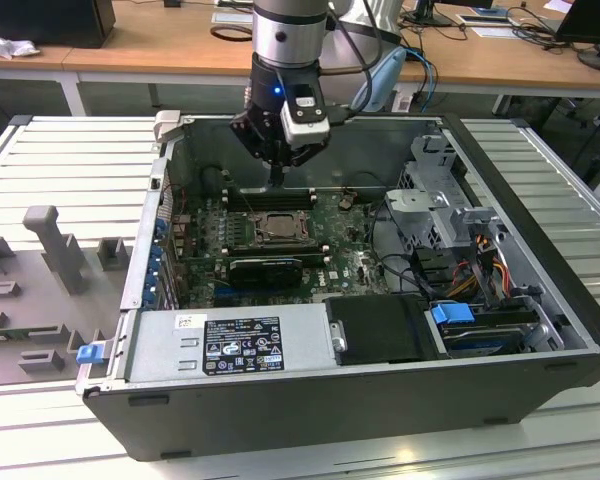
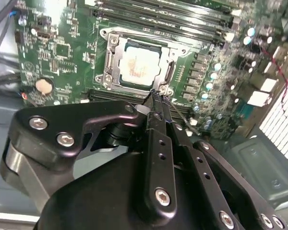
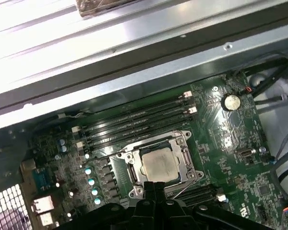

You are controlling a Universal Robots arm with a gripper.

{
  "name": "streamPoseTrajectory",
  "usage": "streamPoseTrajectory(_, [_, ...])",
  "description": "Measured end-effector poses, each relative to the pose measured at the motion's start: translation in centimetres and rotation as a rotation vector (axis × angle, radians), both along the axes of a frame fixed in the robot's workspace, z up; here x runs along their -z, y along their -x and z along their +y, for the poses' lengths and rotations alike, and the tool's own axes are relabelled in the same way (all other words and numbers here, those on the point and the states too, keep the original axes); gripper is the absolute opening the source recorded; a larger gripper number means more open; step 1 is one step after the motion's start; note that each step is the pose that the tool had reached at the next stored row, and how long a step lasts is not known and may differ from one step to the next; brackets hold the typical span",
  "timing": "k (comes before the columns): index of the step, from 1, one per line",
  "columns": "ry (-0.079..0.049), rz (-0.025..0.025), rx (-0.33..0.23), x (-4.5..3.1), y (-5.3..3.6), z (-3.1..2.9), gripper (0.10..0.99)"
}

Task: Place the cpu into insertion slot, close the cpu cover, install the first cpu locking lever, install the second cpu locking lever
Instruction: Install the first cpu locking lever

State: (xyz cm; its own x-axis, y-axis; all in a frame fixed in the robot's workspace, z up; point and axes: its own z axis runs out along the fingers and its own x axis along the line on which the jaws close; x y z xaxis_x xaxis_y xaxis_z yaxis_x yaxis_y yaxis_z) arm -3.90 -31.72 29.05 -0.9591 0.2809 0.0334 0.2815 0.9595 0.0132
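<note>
- gripper (image 2: pixel 156 92), fingers pinched together on nothing, hovers at the socket's edge (a narrow tip probably suits fine pushing work).
- the cpu (image 2: pixel 139 64) lies flat in the insertion slot (image 2: pixel 105 34), with the cpu cover (image 2: pixel 109 62) lowered around it.
- the green motherboard (image 2: pixel 62 57) sits in an open computer case (image 1: pixel 380 400).

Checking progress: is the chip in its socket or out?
In: the chip lies flat in the socket, metal frame around it.

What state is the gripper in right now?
Gripper: shut, nothing held, tips near the edge of the cpu cover.
</note>
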Motion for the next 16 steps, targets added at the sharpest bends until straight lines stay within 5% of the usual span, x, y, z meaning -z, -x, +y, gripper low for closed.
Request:
streamPoseTrajectory(13, [0.0, -0.0001, -0.31, 0.12, 0.0, 0.0, 0.106])
streamPoseTrajectory(16, [0.001, -0.0066, -0.354, 0.29, 0.04, 0.0, 0.106])
